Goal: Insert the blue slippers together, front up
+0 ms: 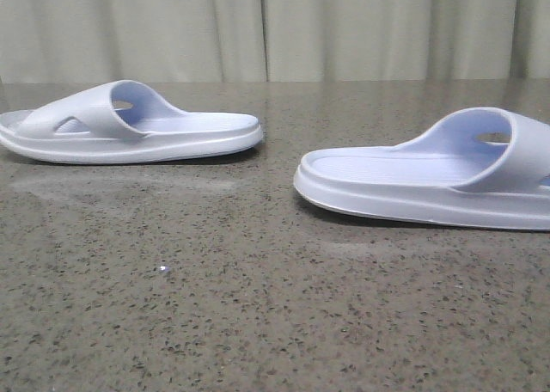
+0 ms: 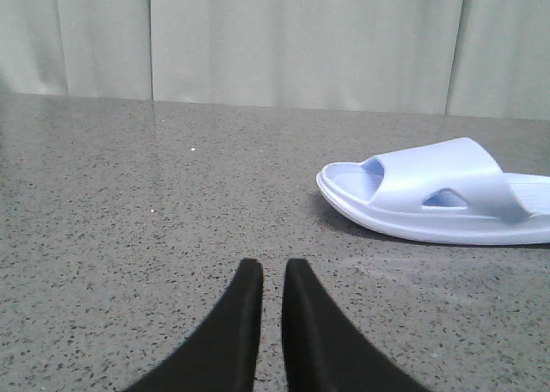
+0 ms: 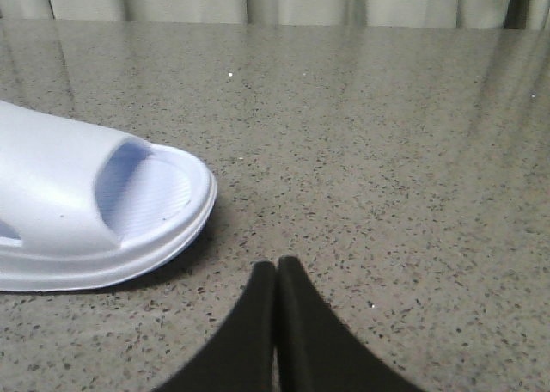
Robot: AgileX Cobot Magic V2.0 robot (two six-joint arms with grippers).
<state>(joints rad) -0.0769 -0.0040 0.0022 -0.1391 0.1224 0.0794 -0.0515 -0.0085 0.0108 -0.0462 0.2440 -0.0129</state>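
Observation:
Two pale lavender-blue slippers lie sole down on the speckled grey table, apart from each other. The left slipper [image 1: 129, 125] lies at the far left, its strap toward the left edge. The right slipper [image 1: 430, 181] lies at the right, its strap toward the right edge. Neither gripper shows in the front view. My left gripper [image 2: 273, 270] is empty with its fingers nearly together, and the left slipper [image 2: 430, 194] lies ahead of it to one side. My right gripper [image 3: 277, 267] is shut and empty, close beside the toe end of the right slipper [image 3: 86, 203].
The speckled grey stone table [image 1: 258, 306] stretches between and in front of the slippers. A pale curtain [image 1: 275, 27] hangs behind the table's far edge.

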